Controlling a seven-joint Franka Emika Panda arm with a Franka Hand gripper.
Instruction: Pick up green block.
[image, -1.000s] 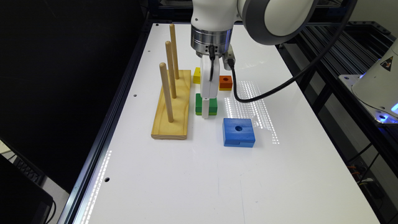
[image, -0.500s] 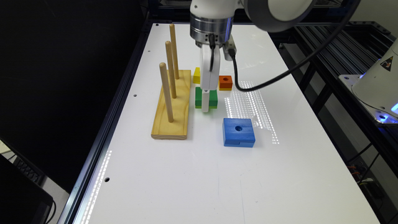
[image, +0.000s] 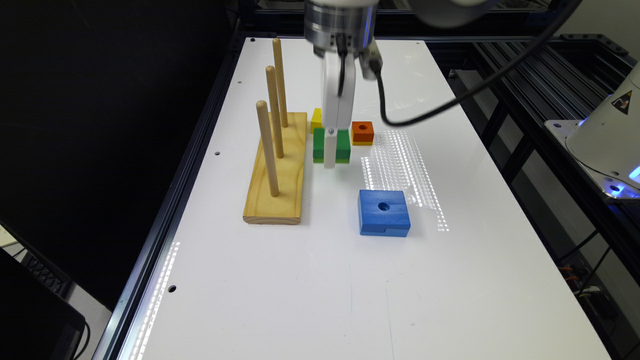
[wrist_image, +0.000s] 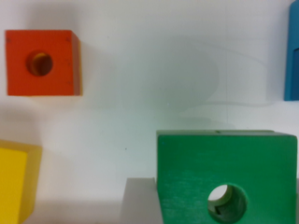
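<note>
Pegs on a wooden base (image: 280, 175) stand at the exterior view's left of the white counter (image: 310, 280). Next comes the green block (image: 342, 145), clamped in the tool (image: 330, 155), between yellow block (image: 315, 120) and orange block (image: 362, 132). Nearer sits the blue block (image: 384, 212).

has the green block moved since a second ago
Yes. The green block, held in the gripper, has risen: it sat below the orange block in the exterior view and now hangs level with it.
</note>
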